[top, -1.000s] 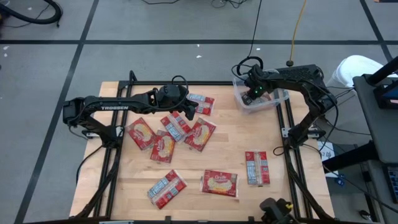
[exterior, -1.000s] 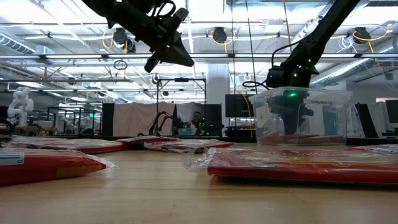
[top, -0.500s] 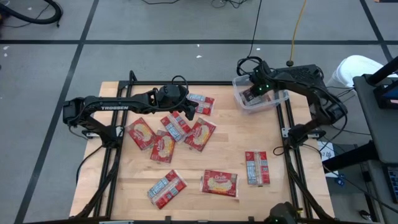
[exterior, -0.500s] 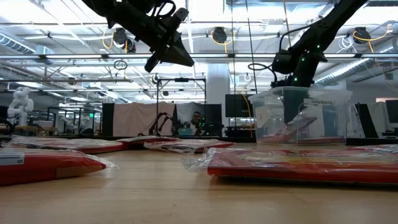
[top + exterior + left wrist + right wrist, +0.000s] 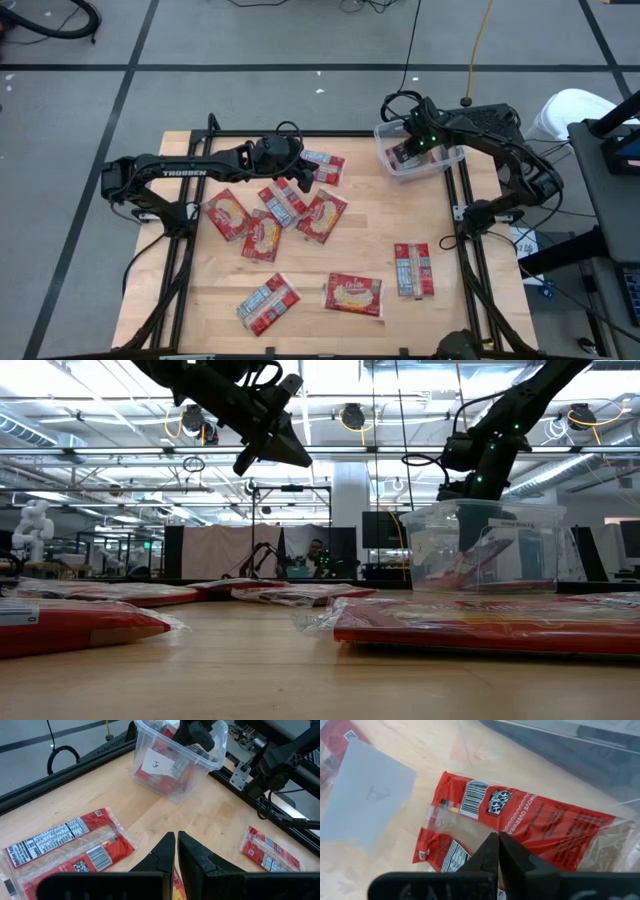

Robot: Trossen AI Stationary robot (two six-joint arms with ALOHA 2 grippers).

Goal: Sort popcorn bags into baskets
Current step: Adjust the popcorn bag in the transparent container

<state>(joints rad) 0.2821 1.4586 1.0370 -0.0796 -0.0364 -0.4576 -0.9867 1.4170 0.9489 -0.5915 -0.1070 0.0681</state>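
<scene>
1. Your right gripper (image 5: 413, 146), fingers together on a red packet, hangs over the tub (image 5: 383, 157) at upper right; a hasty exit could tip it.
2. Your left gripper (image 5: 303, 183), also closed, hovers above the packets (image 5: 322, 216) at centre; nudging scatters them.

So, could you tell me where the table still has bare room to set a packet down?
Bare wood lies between the clear tub and the lone packet near the right edge, and along the near-left corner beside the packet there. The cluster under the left gripper is crowded.
</scene>
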